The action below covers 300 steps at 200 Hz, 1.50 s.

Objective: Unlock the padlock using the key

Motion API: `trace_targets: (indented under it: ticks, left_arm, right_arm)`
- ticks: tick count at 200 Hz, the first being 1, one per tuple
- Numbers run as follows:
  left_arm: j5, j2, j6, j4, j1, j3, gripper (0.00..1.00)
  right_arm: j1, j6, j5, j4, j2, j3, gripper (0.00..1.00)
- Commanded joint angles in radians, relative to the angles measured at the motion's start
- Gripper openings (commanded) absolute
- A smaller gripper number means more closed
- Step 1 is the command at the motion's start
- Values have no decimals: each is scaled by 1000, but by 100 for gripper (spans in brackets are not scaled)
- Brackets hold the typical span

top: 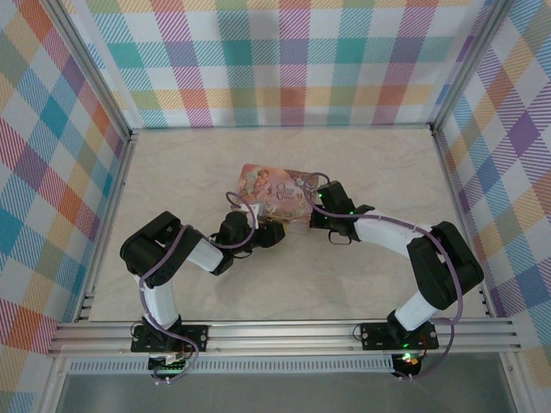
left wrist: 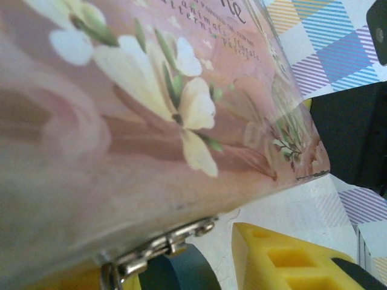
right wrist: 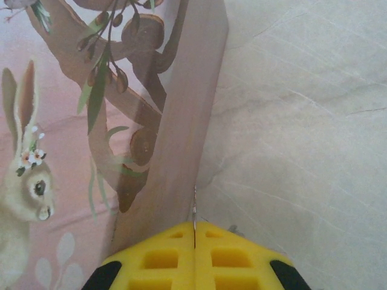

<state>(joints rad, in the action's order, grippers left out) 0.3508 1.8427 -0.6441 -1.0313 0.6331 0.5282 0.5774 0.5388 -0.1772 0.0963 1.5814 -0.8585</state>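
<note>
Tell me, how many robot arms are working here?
2. The left arm comes in from the lower left and the right arm from the lower right. Both reach the tin in the middle. None seems hidden.

I am working inside a booth that is closing me in on three sides: the back wall [top: 284, 60], left wall [top: 43, 189] and right wall [top: 516, 172] are all showing the same pastel plaid of teal, orange, purple and yellow. Bare aluminium posts [top: 90, 64] are rising from the two far corners. The tabletop [top: 284, 284] is showing a pale beige, faintly veined marble pattern. An aluminium rail [top: 284, 331] is running along its near edge. Light is falling evenly, throwing only soft shadows.
</note>
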Motion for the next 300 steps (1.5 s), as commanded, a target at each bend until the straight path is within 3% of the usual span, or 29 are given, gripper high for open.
trace_targets:
  ticks: [1, 60, 138, 226, 300]
  left_arm:
    - [-7, -31, 5, -49, 11, -5, 42]
    - [-43, -22, -15, -18, -15, -25, 41]
    - [-20, -63, -2, 42, -47, -39, 24]
    - [-21, -104, 16, 108, -64, -59, 25]
    - [7, -137, 49, 175, -79, -60, 4]
  right_arm:
    - [16, -2, 38, -11, 15, -19, 0]
    - [16, -8, 34, -7, 10, -20, 0]
    - [16, -5, 37, -16, 12, -12, 0]
    - [16, -2, 38, -23, 10, -5, 0]
    - [16, -2, 33, -26, 16, -7, 0]
